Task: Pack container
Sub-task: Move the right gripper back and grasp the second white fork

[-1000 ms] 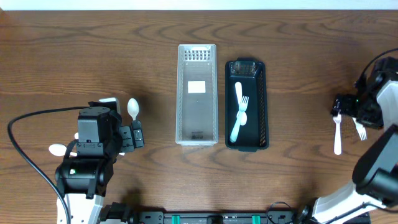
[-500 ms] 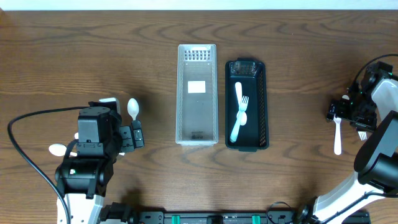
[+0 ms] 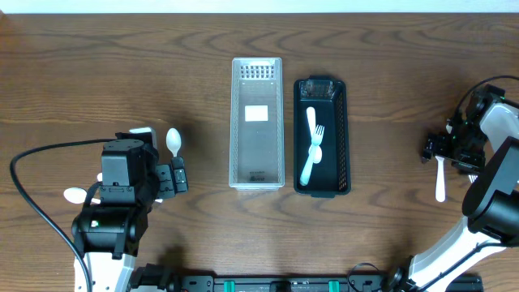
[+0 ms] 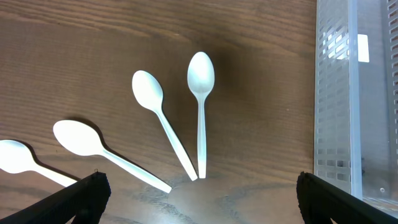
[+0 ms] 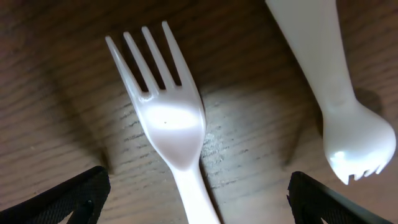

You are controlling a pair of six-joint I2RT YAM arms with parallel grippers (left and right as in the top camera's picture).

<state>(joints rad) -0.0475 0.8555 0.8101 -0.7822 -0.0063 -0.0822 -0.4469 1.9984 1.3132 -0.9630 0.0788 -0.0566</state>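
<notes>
A clear slotted container (image 3: 257,122) and a black container (image 3: 341,138) stand side by side mid-table. The black one holds a white spoon and a fork (image 3: 313,146). My left gripper (image 3: 178,177) is open and empty above several white spoons (image 4: 201,93) lying on the table, with its fingers low in the left wrist view (image 4: 199,196). My right gripper (image 3: 434,150) is open at the far right and straddles a white fork (image 5: 168,118) lying flat on the wood, its fingertips (image 5: 199,196) on either side of the fork's neck. A second fork (image 5: 339,93) lies beside it.
The clear container's wall (image 4: 336,106) is at the right edge of the left wrist view. One more spoon (image 3: 75,195) lies left of the left arm. A black cable (image 3: 32,203) loops over the table at the left. The fork's handle (image 3: 440,185) points toward the front edge.
My right gripper has shifted slightly left and toward the front, lowering over the fork's head. The left arm and the containers have not moved.
</notes>
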